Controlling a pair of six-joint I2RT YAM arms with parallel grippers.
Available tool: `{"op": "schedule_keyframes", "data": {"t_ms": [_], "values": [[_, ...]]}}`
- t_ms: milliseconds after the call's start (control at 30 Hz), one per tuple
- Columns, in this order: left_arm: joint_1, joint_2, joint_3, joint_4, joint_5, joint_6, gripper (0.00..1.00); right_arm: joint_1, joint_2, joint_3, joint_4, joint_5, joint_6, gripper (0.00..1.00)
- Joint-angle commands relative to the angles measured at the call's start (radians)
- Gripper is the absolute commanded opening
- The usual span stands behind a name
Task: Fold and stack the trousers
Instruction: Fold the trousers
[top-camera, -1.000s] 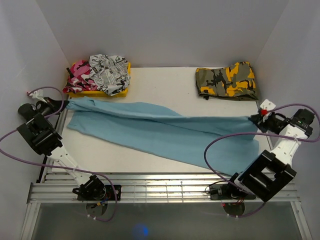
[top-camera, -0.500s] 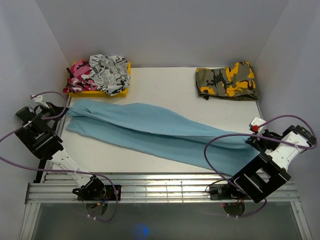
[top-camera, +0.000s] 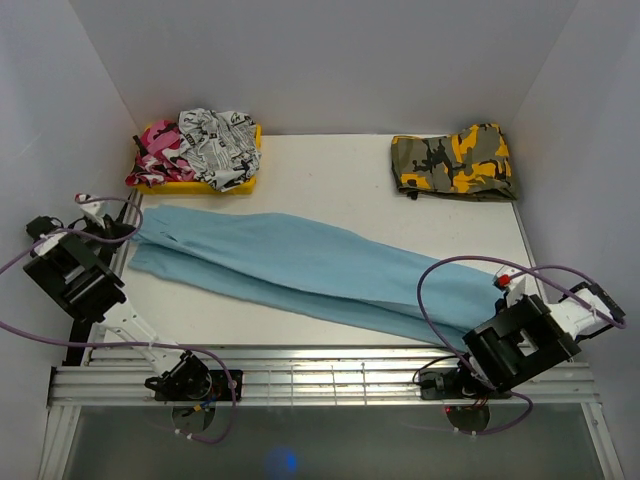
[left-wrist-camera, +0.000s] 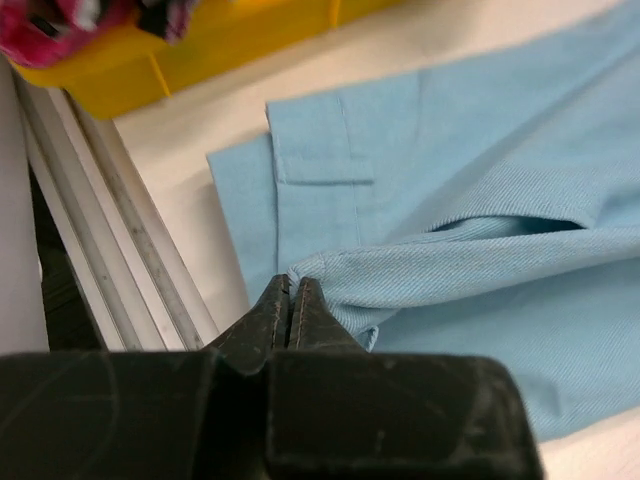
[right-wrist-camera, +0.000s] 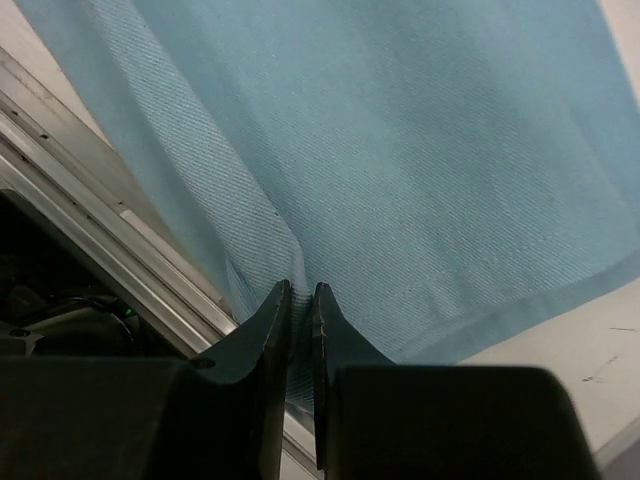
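One table (top-camera: 330, 170): carries all items.
Trousers (top-camera: 300, 265): light-blue, flat, diagonal from L edge to near-R corner; held at both ends, upper layer being brought to the front over the lower in a lengthwise fold.
Camo stack (top-camera: 455, 162): folded, far R; prob. the stacking place.
Yellow tray (top-camera: 215, 185): far L, w/ crumpled clothes.
L gripper (left-wrist-camera: 289, 300): jaws closed, pinching the pocket-end fold.
R gripper (right-wrist-camera: 300, 300): jaws almost closed, cloth edge nipped between.
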Motion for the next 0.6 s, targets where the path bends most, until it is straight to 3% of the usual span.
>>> {"op": "schedule_keyframes", "data": {"t_ms": [0, 67, 200, 433, 533, 567], "values": [[0.053, 0.004, 0.001, -0.386, -0.111, 0.612, 0.00, -0.037, 0.023, -0.040, 0.104, 0.129, -0.555, 0.08], [0.051, 0.001, -0.034, -0.479, -0.210, 0.784, 0.05, -0.037, 0.025, -0.092, 0.211, 0.143, -0.561, 0.08], [0.065, -0.062, -0.084, -0.544, -0.332, 0.910, 0.44, -0.038, 0.055, -0.113, 0.331, 0.159, -0.557, 0.08], [0.077, -0.211, -0.098, -0.751, -0.357, 0.998, 0.53, -0.021, 0.181, -0.003, 0.469, 0.097, -0.483, 0.08], [0.079, -0.263, -0.104, -0.814, -0.356, 1.052, 0.55, 0.029, 0.196, 0.054, 0.478, 0.086, -0.394, 0.36], [0.077, -0.288, -0.101, -0.828, -0.355, 1.059, 0.56, 0.040, 0.192, 0.072, 0.462, 0.076, -0.380, 0.54]]}}
